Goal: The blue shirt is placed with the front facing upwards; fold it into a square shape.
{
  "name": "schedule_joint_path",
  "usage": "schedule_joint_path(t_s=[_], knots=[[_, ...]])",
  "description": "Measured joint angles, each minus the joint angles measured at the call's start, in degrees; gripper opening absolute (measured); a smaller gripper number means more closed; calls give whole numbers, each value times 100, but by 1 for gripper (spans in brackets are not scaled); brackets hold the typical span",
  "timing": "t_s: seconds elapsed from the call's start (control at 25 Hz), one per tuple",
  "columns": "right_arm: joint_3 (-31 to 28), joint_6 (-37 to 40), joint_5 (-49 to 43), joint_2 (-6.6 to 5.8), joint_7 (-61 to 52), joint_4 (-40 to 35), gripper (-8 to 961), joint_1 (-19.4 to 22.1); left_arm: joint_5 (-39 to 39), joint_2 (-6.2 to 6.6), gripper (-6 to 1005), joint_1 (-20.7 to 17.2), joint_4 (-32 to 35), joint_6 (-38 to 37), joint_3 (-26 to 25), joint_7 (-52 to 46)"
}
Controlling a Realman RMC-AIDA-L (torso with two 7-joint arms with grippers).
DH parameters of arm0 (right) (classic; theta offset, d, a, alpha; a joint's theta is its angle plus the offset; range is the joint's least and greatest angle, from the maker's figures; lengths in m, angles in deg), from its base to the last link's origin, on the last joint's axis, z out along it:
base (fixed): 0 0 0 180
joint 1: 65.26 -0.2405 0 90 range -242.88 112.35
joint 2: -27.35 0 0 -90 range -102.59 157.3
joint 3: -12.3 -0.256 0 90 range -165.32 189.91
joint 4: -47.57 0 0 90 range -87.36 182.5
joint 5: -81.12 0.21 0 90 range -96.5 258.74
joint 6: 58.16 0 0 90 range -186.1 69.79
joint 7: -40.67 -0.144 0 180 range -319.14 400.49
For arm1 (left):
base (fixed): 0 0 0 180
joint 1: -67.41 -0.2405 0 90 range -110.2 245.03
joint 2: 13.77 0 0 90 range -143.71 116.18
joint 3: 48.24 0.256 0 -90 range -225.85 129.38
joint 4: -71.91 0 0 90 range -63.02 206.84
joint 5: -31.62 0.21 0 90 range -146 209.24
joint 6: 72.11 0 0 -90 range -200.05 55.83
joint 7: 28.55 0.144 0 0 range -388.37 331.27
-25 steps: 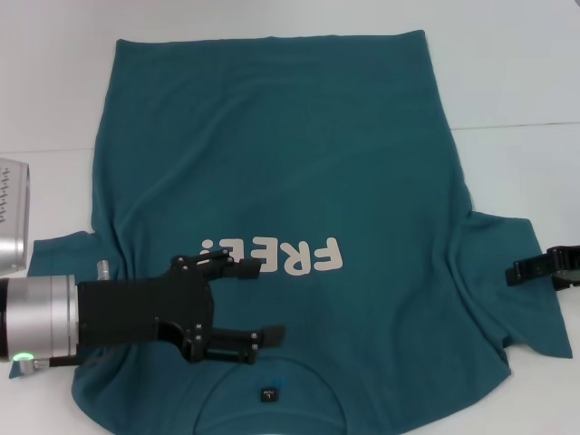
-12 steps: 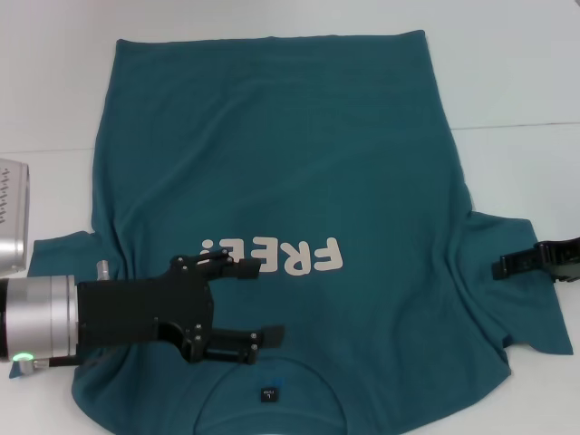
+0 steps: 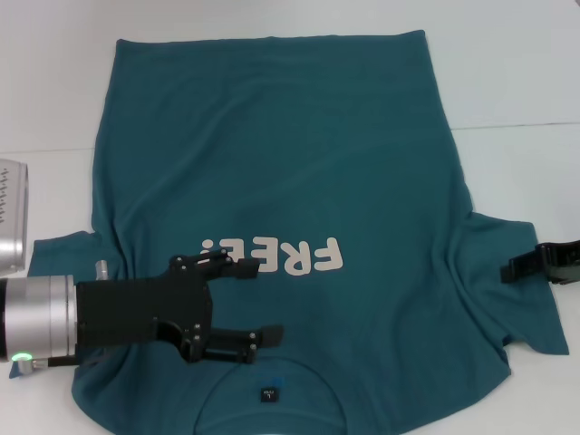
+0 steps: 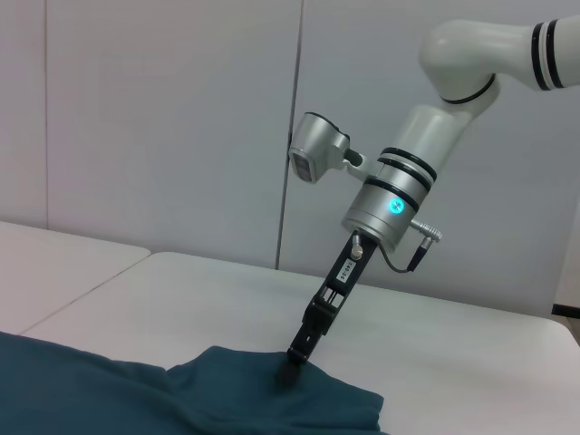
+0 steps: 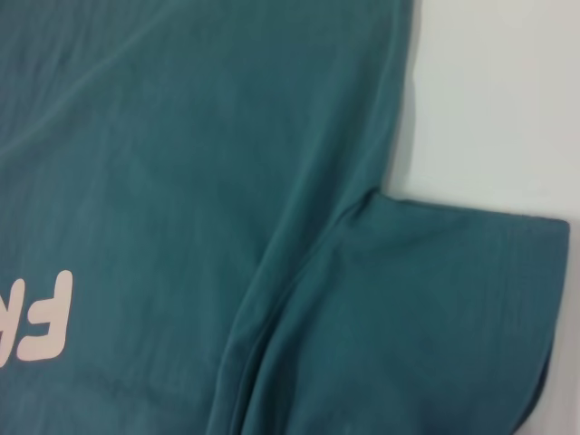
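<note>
The blue shirt (image 3: pixel 290 163) lies spread front-up on the white table, with its white letters (image 3: pixel 290 256) and dark neck label (image 3: pixel 269 394) toward me. My left gripper (image 3: pixel 261 302) is open and hovers over the chest, beside the collar. My right gripper (image 3: pixel 507 270) is at the shirt's right sleeve (image 3: pixel 517 308). In the left wrist view the right gripper (image 4: pixel 292 372) points steeply down with its fingers apart and their tips on the sleeve cloth (image 4: pixel 326 399). The right wrist view shows the sleeve (image 5: pixel 435 299) and the shirt's side.
A silver camera housing (image 3: pixel 9 217) sits at the left edge of the head view. A table seam (image 3: pixel 517 125) runs across behind the shirt. Bare white table (image 3: pixel 507 63) surrounds the shirt's far and right sides.
My right gripper slid a little inward over the sleeve, then began to close. The left arm and the shirt have stayed still.
</note>
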Motion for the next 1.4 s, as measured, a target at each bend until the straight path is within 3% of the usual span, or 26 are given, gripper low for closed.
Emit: schedule_joint_path(t_s=[0.28, 0.52, 0.6, 0.84, 1.4], knots=[[-50, 51, 14, -26, -21, -102, 585, 31, 0, -8, 936, 0, 0, 3, 0, -1], [-79, 154, 24, -23, -1, -189, 378, 24, 0, -9, 936, 0, 0, -3, 0, -1], [-69, 174, 24, -18, 8, -189, 132, 9, 0, -9, 936, 0, 0, -3, 0, -1], [-81, 246, 92, -4, 16, -244, 30, -21, 0, -9, 936, 0, 0, 0, 0, -1], [-29, 487, 401, 133, -36, -589, 20, -405, 0, -18, 937, -6, -9, -12, 1, -1]])
